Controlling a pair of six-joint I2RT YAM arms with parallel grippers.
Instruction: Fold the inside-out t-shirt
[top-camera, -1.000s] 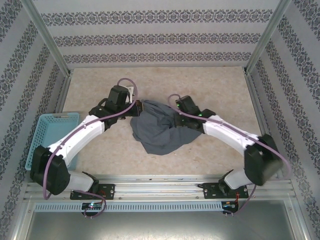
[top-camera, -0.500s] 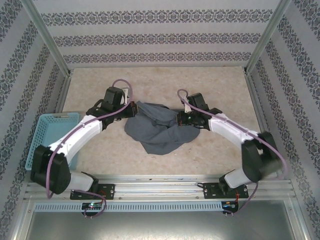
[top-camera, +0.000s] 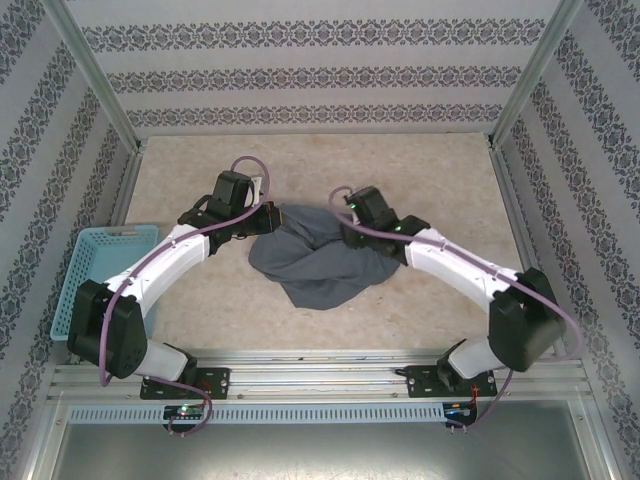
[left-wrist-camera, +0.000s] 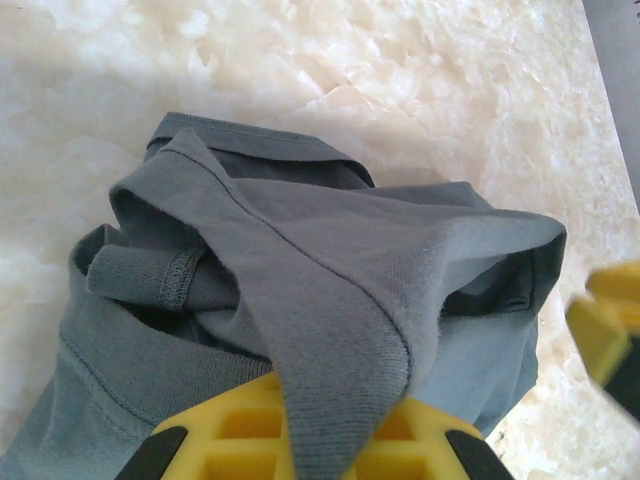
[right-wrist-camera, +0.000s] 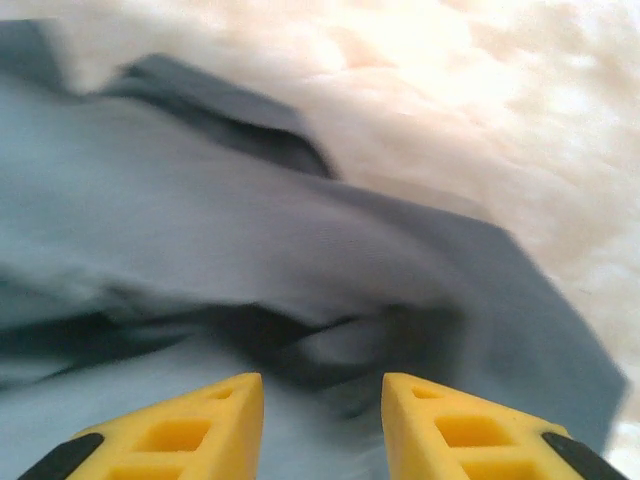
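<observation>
Two white-and-black robot arms lean in over a beige, mottled stone-look surface (top-camera: 430, 170), meeting at a heap of cloth near its middle. The left arm (top-camera: 165, 265) bends up from its base at the near edge and turns inward; its yellow-fingered left tool (left-wrist-camera: 330, 435) is pinched together on a band of hem of the dark slate-grey, short-sleeved cloth t-shirt (top-camera: 318, 262); in the left wrist view that strip of cloth runs straight down between the two fingers. The right arm (top-camera: 455, 268) arches in from the opposite side; its right tool (right-wrist-camera: 322, 420) sits low over the garment's right side, yellow fingers standing apart, blurred grey fabric showing through the gap.

The t-shirt lies crumpled and bunched on the surface between the two tools; its upper edge is drawn up into loose folds, with seams and a line of stitching turned outward; a rounded lobe spills toward the near edge. A light-blue plastic mesh basket (top-camera: 100, 265) sits well apart from the garment at the left edge of the surface, beside the left arm.
</observation>
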